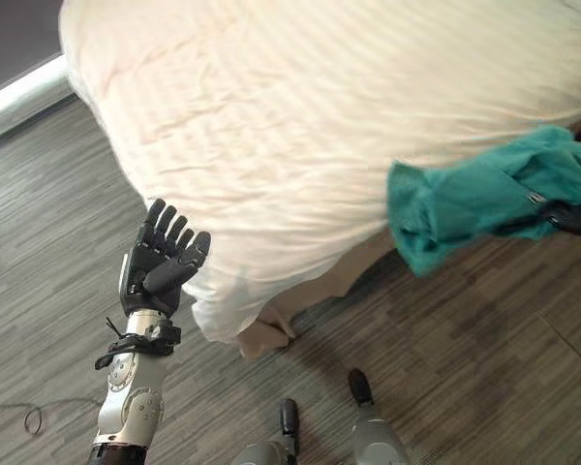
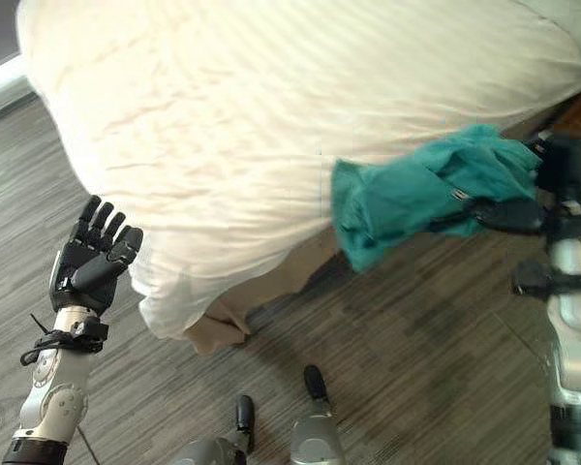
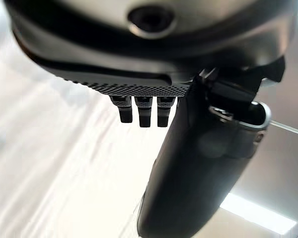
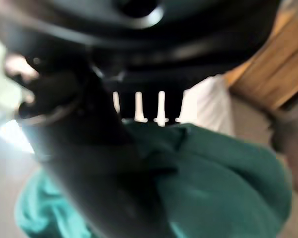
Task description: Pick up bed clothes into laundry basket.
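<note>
- One teal garment (image 2: 416, 194), soft and crumpled, hangs in folds from the right hand (image 2: 562, 179); its loose end droops past the edge of the bed (image 1: 300, 107) above the floor (image 1: 484, 329).
- In the right wrist view the same teal cloth (image 4: 213, 183) bunches under the palm, with the thumb lying across it, so the fingers are closed on the garment.
- A small pale tag or fastener shows on the cloth near the hand in the head views; what it is cannot be told.
- One bed, covered by a white duvet with faint stripes, its corner hanging down over a beige skirt (image 1: 271, 329) near the floor.
- One left hand (image 1: 160, 257), raised palm-up just beside the duvet's corner, fingers (image 1: 165, 225) straight and spread apart, holding nothing.
- In the left wrist view its fingertips (image 3: 144, 110) and thumb point toward the white bedding.
- Two hands in all: the right holds the cloth, the left is empty.
- Grey wood-look planks make up the floor around the bed.
</note>
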Robot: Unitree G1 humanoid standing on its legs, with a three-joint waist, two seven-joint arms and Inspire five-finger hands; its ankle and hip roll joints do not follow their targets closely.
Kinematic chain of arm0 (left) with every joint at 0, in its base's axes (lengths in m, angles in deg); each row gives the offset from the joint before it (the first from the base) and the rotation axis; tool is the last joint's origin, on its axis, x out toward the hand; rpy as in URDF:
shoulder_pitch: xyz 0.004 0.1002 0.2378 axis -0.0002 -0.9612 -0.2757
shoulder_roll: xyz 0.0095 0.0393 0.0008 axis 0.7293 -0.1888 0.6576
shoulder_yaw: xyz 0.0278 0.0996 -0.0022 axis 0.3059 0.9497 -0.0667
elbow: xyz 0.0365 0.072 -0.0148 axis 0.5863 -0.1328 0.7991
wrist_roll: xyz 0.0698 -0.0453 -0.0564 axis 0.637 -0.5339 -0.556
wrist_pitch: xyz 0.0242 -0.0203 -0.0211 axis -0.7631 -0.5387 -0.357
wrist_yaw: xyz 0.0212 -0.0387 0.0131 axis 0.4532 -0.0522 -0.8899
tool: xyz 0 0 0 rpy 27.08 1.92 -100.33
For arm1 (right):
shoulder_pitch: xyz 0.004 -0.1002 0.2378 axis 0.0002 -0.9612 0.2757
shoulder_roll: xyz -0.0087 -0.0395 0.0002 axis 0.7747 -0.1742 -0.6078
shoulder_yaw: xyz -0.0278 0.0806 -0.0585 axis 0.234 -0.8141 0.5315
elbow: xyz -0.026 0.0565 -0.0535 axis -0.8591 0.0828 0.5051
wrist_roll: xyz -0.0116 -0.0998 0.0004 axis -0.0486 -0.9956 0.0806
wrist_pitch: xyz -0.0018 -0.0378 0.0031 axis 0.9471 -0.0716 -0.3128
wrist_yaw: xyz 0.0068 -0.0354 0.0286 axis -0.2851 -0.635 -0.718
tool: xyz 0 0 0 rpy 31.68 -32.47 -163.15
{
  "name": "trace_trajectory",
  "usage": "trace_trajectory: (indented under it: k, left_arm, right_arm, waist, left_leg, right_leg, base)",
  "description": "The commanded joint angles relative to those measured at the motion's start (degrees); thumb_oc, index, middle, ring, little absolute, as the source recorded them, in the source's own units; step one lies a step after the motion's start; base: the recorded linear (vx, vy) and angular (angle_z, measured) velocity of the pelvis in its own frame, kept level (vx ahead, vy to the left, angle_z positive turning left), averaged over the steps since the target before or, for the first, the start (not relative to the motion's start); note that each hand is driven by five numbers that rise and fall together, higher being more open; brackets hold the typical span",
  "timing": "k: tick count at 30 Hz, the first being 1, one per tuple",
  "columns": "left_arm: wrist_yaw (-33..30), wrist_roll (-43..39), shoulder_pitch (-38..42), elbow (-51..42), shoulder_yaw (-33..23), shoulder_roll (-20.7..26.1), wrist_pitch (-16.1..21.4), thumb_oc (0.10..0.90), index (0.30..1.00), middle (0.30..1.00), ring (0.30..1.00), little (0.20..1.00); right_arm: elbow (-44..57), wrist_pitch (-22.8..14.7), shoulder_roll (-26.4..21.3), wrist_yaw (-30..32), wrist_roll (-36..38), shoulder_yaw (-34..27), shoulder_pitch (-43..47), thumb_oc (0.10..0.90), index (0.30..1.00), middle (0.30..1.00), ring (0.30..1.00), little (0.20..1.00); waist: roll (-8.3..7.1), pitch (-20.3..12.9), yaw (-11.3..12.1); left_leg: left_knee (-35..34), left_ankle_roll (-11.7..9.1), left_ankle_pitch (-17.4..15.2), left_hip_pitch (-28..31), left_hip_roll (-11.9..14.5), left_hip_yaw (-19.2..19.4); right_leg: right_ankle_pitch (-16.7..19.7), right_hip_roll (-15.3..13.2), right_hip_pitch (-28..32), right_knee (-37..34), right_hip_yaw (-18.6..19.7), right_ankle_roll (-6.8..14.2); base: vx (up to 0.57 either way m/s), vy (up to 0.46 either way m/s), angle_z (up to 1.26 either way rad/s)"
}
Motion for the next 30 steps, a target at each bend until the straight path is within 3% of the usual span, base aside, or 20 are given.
trace_trajectory:
  k: [1, 4, 8, 10, 12, 14, 15, 16, 18, 19, 20, 21, 22, 23, 24, 25, 27, 29, 30]
  left_arm:
    - [0.15, 1.95, -2.77, -5.13, -4.49, 3.52, 4.14, 0.800, 0.900, 0.900, 0.900, 0.900]
    - [0.75, 3.36, -4.70, -5.76, -5.43, 2.49, 3.12, 0.800, 0.900, 0.900, 0.900, 0.900]
    - [2.34, 5.57, -5.09, -4.75, -5.34, 5.35, 2.35, 0.800, 0.900, 0.900, 0.900, 0.900]
    - [3.04, 6.76, -2.60, -4.47, -5.02, 9.65, 2.06, 0.800, 0.900, 0.900, 0.900, 0.900]
    - [2.77, 6.84, 0.37, -4.61, -3.64, 12.52, 2.58, 0.800, 0.900, 0.900, 0.900, 0.900]
    - [1.68, 7.59, 6.78, -4.93, 0.83, 13.95, 3.62, 0.800, 0.900, 0.900, 0.900, 0.900]
    - [1.60, 7.66, 7.08, -4.77, 1.01, 14.04, 3.68, 0.800, 0.900, 0.900, 0.900, 0.900]
    - [1.88, 7.31, 9.15, -5.01, 2.80, 14.34, 3.65, 0.800, 0.900, 0.900, 0.900, 0.900]
    - [1.91, 6.43, 11.89, -6.41, 4.23, 14.81, 3.38, 0.800, 0.900, 0.900, 0.900, 0.900]
    - [2.25, 5.64, 12.40, -6.69, 4.22, 14.42, 3.27, 0.800, 0.900, 0.900, 0.900, 0.900]
    - [2.07, 5.02, 12.53, -7.86, 3.90, 13.42, 3.39, 0.800, 0.900, 0.900, 0.900, 0.900]
    - [2.02, 5.03, 12.49, -8.00, 3.87, 13.31, 3.31, 0.800, 0.900, 0.900, 0.900, 0.900]
    - [1.36, 4.10, 11.26, -9.62, 1.83, 11.64, 3.33, 0.800, 0.900, 0.900, 0.900, 0.900]
    - [1.17, 3.72, 10.38, -10.51, 0.99, 10.80, 3.35, 0.800, 0.900, 0.900, 0.900, 0.900]
    - [1.14, 3.73, 10.08, -10.76, 0.78, 10.81, 3.24, 0.800, 0.900, 0.900, 0.900, 0.900]
    - [0.55, 4.13, 7.19, -10.91, -1.14, 9.24, 3.10, 0.800, 0.900, 0.900, 0.900, 0.900]
    - [0.64, 3.96, 4.82, -10.25, -2.49, 8.10, 2.60, 0.800, 0.900, 0.900, 0.900, 0.900]
    - [0.84, 4.13, 2.80, -8.40, -3.40, 6.46, 2.14, 0.800, 0.900, 0.900, 0.900, 0.900]
    - [0.89, 4.22, 2.61, -8.43, -3.42, 6.45, 2.14, 0.800, 0.900, 0.900, 0.900, 0.900]
  right_arm:
    - [2.89, -10.02, -4.00, 5.00, 2.65, -5.55, 3.95, 0.400, 0.300, 0.300, 0.300, 0.300]
    - [1.90, -10.91, 0.78, 5.82, 5.12, -11.59, -1.69, 0.400, 0.300, 0.300, 0.300, 0.300]
    - [0.36, -11.04, 1.63, 5.28, 6.88, -13.48, -3.74, 0.400, 0.300, 0.300, 0.300, 0.300]
    - [1.60, -10.66, 4.78, 3.96, 7.64, -12.47, -4.97, 0.400, 0.300, 0.300, 0.300, 0.300]
    - [3.25, -10.42, 6.77, 2.84, 7.62, -9.50, -3.80, 0.400, 0.300, 0.300, 0.300, 0.300]
    - [5.43, -9.96, 11.07, 1.99, 7.14, -6.84, -4.46, 0.400, 0.300, 0.300, 0.300, 0.300]
    - [5.68, -9.86, 11.33, 2.00, 7.07, -7.03, -4.53, 0.400, 0.300, 0.300, 0.300, 0.300]
    - [7.11, -9.65, 12.68, 1.98, 6.39, -7.39, -5.74, 0.400, 0.300, 0.300, 0.300, 0.300]
    - [8.13, -9.86, 12.37, 3.09, 5.68, -8.38, -6.26, 0.400, 0.300, 0.300, 0.300, 0.300]
    - [7.95, -10.15, 12.12, 3.37, 6.17, -9.03, -6.37, 0.400, 0.300, 0.300, 0.300, 0.300]
    - [7.67, -10.36, 11.94, 4.22, 6.15, -8.87, -5.89, 0.400, 0.300, 0.300, 0.300, 0.300]
    - [7.63, -10.38, 11.82, 4.31, 6.12, -8.89, -5.87, 0.400, 0.300, 0.300, 0.300, 0.300]
    - [7.20, -10.88, 11.61, 4.89, 6.49, -7.39, -3.83, 0.400, 0.300, 0.300, 0.300, 0.300]
    - [7.13, -11.18, 12.07, 5.18, 6.79, -6.75, -2.80, 0.400, 0.300, 0.300, 0.300, 0.300]
    - [7.09, -11.20, 12.05, 5.24, 6.74, -6.53, -2.73, 0.400, 0.300, 0.300, 0.300, 0.300]
    - [7.66, -11.38, 12.91, 5.24, 6.35, -3.81, 0.04, 0.400, 0.300, 0.300, 0.300, 0.300]
    - [8.09, -11.22, 14.76, 4.69, 6.50, -2.84, -0.01, 0.400, 0.300, 0.300, 0.300, 0.300]
    - [11.23, -10.63, 17.41, 3.13, 6.81, -3.23, -1.64, 0.400, 0.300, 0.300, 0.300, 0.300]
    - [11.69, -10.42, 17.67, 3.05, 6.80, -3.26, -1.97, 0.400, 0.300, 0.300, 0.300, 0.300]
  waist:
    - [-4.86, -10.60, -0.34]
    - [-5.53, -11.10, -2.31]
    - [-5.81, -11.32, -4.28]
    - [-5.68, -11.05, -7.92]
    - [-6.67, -9.06, -9.37]
    - [-7.56, -6.35, -11.62]
    - [-7.80, -6.31, -11.44]
    - [-7.39, -5.54, -11.64]
    - [-5.81, -4.42, -10.75]
    - [-5.36, -4.47, -10.63]
    - [-4.89, -4.79, -9.55]
    - [-4.86, -4.67, -9.53]
    - [-5.24, -5.78, -7.68]
    - [-5.65, -6.52, -6.72]
    - [-5.77, -6.54, -6.46]
    - [-6.91, -7.81, -3.90]
    - [-8.18, -8.43, -4.08]
    - [-9.39, -9.22, -5.28]
    - [-9.33, -9.24, -5.01]
  left_leg:
    - [0.16, -3.00, -1.35, -1.86, 1.57, 0.05]
    - [0.24, -2.74, -2.30, -0.34, 1.75, 1.28]
    - [0.43, -2.65, -3.37, 1.39, 1.89, 3.28]
    - [0.95, -2.26, -5.06, 3.15, 2.23, 5.94]
    - [0.70, -1.79, -5.80, 3.61, 2.47, 9.47]
    - [0.49, -2.78, -4.17, 1.82, 3.74, 13.51]
    - [0.38, -3.00, -3.49, 1.58, 3.74, 13.59]
    - [0.49, -3.48, -2.65, 1.14, 4.72, 14.18]
    - [1.75, -4.64, -0.96, -0.09, 7.98, 18.37]
    - [2.22, -5.13, -0.52, -0.37, 8.86, 20.52]
    - [2.93, -5.21, 0.14, -0.83, 10.00, 24.71]
    - [3.12, -5.26, 0.30, -0.90, 10.09, 24.79]
    - [4.07, -5.12, 0.34, -1.05, 11.31, 30.97]
    - [4.85, -4.78, 0.19, -1.10, 11.90, 33.75]
    - [5.03, -4.78, -0.04, -0.93, 11.90, 34.22]
    - [8.64, -4.59, -2.61, -0.38, 13.41, 39.17]
    - [12.68, -5.32, -3.50, -0.38, 14.95, 41.47]
    - [19.72, -7.32, -4.06, -0.95, 19.14, 42.55]
    - [20.90, -7.71, -4.38, -1.13, 19.93, 42.63]
  right_leg:
    - [-3.69, -1.77, 0.52, 3.93, 0.26, 4.41]
    - [-3.73, -1.43, 0.44, 5.11, 1.56, 4.53]
    - [-3.43, -1.02, 0.35, 6.22, 3.27, 5.09]
    - [-3.10, -0.48, -0.29, 6.93, 6.23, 5.62]
    - [-0.30, 0.81, -2.54, 6.24, 8.57, 6.76]
    - [3.90, 1.62, -5.31, 5.37, 8.67, 8.36]
    - [4.42, 1.67, -5.63, 5.41, 8.78, 8.26]
    - [3.09, 1.05, -5.86, 6.58, 5.49, 8.07]
    - [-3.45, -3.31, -4.13, 12.45, -8.29, 5.75]
    - [-5.62, -4.89, -2.44, 14.01, -13.29, 4.77]
    - [-6.62, -7.98, -0.16, 17.03, -21.06, 4.16]
    - [-6.62, -7.97, -0.25, 17.21, -21.12, 3.98]
    - [-7.46, -11.05, 3.66, 17.35, -28.28, 3.54]
    - [-6.99, -12.19, 4.86, 17.23, -31.00, 3.75]
    - [-6.85, -12.19, 4.83, 17.05, -30.55, 3.83]
    - [-6.79, -14.17, 6.17, 16.92, -37.12, 4.57]
    - [-7.56, -12.32, 6.13, 12.15, -35.60, 4.41]
    - [-9.39, -8.73, 6.23, 8.82, -31.00, 2.98]
    - [-9.54, -8.29, 6.39, 8.57, -30.73, 2.73]
  base:
    - [0.02, 0.031, -0.45]
    - [0.07, 0.042, -0.26]
    - [0.06, 0.046, -0.24]
    - [0.04, 0.070, -0.41]
    - [-0.11, 0.029, -0.60]
    - [-0.21, -0.055, -1.44]
    - [-0.20, -0.087, -1.33]
    - [-0.18, -0.068, -0.72]
    - [-0.30, -0.018, -0.76]
    - [-0.31, 0.059, -0.94]
    - [-0.20, 0.040, -1.05]
    - [-0.20, 0.066, -1.33]
    - [-0.15, 0.013, -1.74]
    - [-0.14, 0.027, -2.53]
    - [-0.05, -0.109, -2.48]
    - [0.02, -0.101, -2.19]
    - [0.07, -0.249, -1.93]
    - [0.14, -0.300, -1.96]
    - [0.23, -0.247, -0.73]
